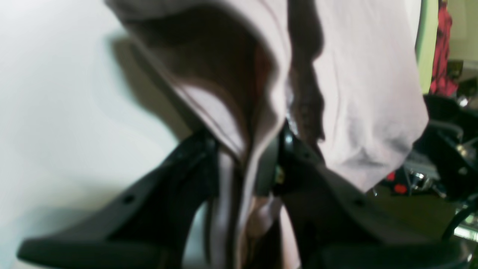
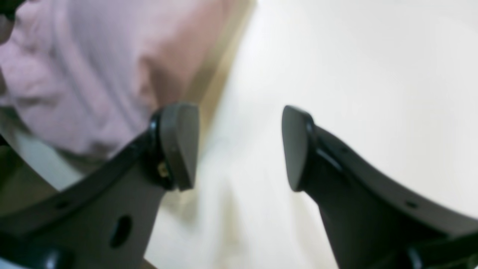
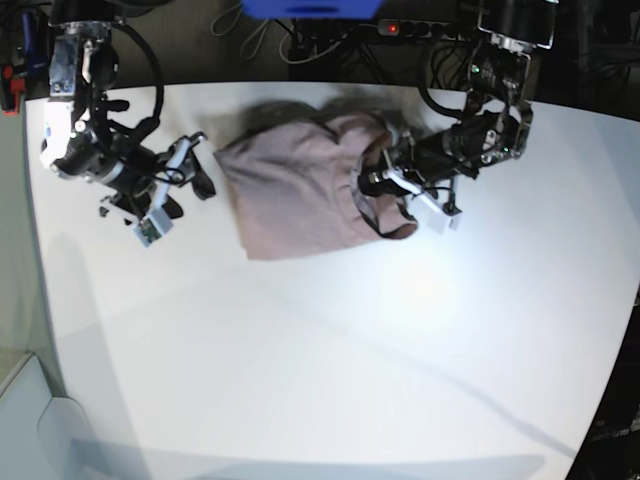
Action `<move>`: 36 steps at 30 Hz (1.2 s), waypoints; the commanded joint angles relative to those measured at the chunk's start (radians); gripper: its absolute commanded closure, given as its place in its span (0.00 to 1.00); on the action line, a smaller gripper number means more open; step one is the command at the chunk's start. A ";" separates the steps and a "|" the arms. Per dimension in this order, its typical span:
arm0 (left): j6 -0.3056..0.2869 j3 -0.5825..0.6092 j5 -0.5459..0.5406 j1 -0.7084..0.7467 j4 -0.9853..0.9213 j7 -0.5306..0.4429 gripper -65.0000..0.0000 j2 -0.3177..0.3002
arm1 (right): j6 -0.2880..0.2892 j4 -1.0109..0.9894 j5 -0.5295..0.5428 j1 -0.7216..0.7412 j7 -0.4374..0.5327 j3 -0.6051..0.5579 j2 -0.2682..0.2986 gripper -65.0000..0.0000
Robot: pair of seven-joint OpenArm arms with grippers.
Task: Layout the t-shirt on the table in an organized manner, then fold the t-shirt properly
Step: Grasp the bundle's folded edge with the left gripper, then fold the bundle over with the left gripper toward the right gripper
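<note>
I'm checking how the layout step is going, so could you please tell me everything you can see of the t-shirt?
The t-shirt is plain dusty pink, soft wrinkled cloth, no print. It lies bunched, not spread flat, near the far edge of the white table. Its edge nearest the left pincer is lifted and curled, showing a darker inside. That pincer has a fold of cloth between its fingers. The right pincer stands open just beside the shirt's other edge, gripping nothing.
</note>
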 commanded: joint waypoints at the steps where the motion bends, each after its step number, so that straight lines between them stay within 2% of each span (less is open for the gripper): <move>1: 0.018 0.005 0.043 -0.002 -0.003 0.043 0.80 -0.007 | 0.007 0.019 0.012 0.009 0.020 0.036 0.015 0.45; 3: 0.010 0.017 0.063 -0.010 -0.003 0.043 0.86 -0.007 | 0.007 0.019 0.015 0.009 0.020 0.089 0.015 0.45; 5: 0.010 0.027 0.125 -0.031 0.001 0.043 1.00 -0.005 | 0.007 0.019 0.015 0.009 0.018 0.148 0.016 0.45; 10: 0.009 0.103 0.308 -0.092 -0.002 0.041 1.00 0.002 | 0.007 0.021 0.017 0.004 0.014 0.316 0.015 0.45; 15: 0.007 0.251 0.454 -0.208 -0.002 0.041 1.00 -0.007 | 0.007 0.019 0.017 -0.019 0.012 0.456 0.010 0.45; 19: 0.007 0.392 0.598 -0.315 -0.003 0.038 1.00 -0.013 | 0.007 0.021 0.017 -0.049 0.012 0.507 0.010 0.45; 21: 0.002 0.479 0.664 -0.361 -0.003 0.006 1.00 -0.014 | 0.007 0.021 0.017 -0.069 0.017 0.525 0.010 0.45; 24: -0.100 0.627 0.804 -0.435 -0.003 -0.062 1.00 -0.017 | 0.007 0.021 0.017 -0.094 0.018 0.543 0.010 0.45; 29: -0.298 0.765 0.972 -0.491 -0.003 -0.138 1.00 -0.010 | 0.007 0.021 0.017 -0.128 0.018 0.582 0.009 0.45; 31: -0.344 0.823 1.032 -0.517 -0.003 -0.166 1.00 0.012 | 0.007 0.021 0.017 -0.138 0.017 0.596 0.007 0.45; 36: -0.367 0.947 1.127 -0.582 -0.043 -0.181 1.00 0.044 | 0.007 0.038 0.017 -0.163 0.018 0.625 -0.014 0.45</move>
